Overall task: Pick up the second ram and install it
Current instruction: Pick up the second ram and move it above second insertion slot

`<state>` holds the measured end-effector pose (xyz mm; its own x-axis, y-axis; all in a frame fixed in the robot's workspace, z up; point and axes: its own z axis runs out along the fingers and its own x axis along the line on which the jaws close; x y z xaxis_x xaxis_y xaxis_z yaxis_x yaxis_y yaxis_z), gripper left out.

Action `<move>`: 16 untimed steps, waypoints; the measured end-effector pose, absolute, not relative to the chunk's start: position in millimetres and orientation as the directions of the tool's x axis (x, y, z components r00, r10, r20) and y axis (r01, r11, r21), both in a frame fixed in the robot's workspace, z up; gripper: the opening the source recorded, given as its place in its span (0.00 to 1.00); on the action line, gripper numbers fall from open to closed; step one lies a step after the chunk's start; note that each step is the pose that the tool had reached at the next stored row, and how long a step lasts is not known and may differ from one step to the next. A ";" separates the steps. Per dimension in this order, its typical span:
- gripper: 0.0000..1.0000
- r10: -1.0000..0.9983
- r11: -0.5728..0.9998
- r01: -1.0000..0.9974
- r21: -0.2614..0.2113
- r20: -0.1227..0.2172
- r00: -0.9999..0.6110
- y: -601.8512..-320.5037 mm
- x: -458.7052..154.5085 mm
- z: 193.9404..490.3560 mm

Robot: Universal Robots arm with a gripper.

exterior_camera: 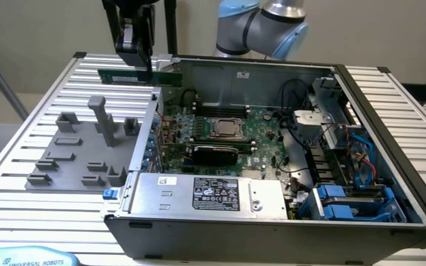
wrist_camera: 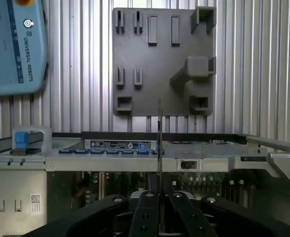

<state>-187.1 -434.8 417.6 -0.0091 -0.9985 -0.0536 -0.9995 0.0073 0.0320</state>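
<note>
**Ram stick clamped, high at the case's far corner**

Hidden or unclear:
- Gripper (exterior_camera: 143, 67): its upper body is cut off by the top edge of the exterior view. The arm (exterior_camera: 261, 25) shows as elbow joints, also cropped.
- Second ram (exterior_camera: 117, 76): the fingers cover its middle, so green board shows on either side of them. In the wrist view it stands edge-on as a thin line (wrist_camera: 159, 133), and its chips cannot be read.
- Memory slots (exterior_camera: 214, 148): dark and crowded. I cannot tell whether a stick already sits in them.
- Teach pendant (wrist_camera: 14, 47): cropped in both views.
- Cabling on the exterior view's right of the case is tangled and hard to sort out.

Hand: the fingers are narrowed onto the second ram, pinching its flat faces. The stick is held level along its length.

Position: it hangs in the air at the far corner of the computer case (exterior_camera: 272, 233), on the exterior view's left. It is well apart from the motherboard (exterior_camera: 261, 124).

Counts:
- One arm, one gripper and one stick in the grip.
- One processor socket (exterior_camera: 224, 128).
- One power supply (exterior_camera: 206, 194).
- One grey fixture (exterior_camera: 72, 160) on the slatted table (exterior_camera: 20, 138), with one tall post.
- Blue drive carriers (exterior_camera: 346, 202): two, as far as I can make out.
</note>
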 end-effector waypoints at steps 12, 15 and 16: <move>0.13 -0.999 0.007 -0.999 0.032 -0.054 -0.009 -410.3 -132.4 395.8; 0.13 -0.999 0.007 -0.999 0.032 -0.054 -0.009 -403.6 -119.0 390.4; 0.13 -0.999 0.007 -0.999 0.032 -0.054 -0.009 -401.2 -114.2 388.4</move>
<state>-114.2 -401.2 388.4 -0.0091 -0.9985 -0.0537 -0.9995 0.0074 0.0320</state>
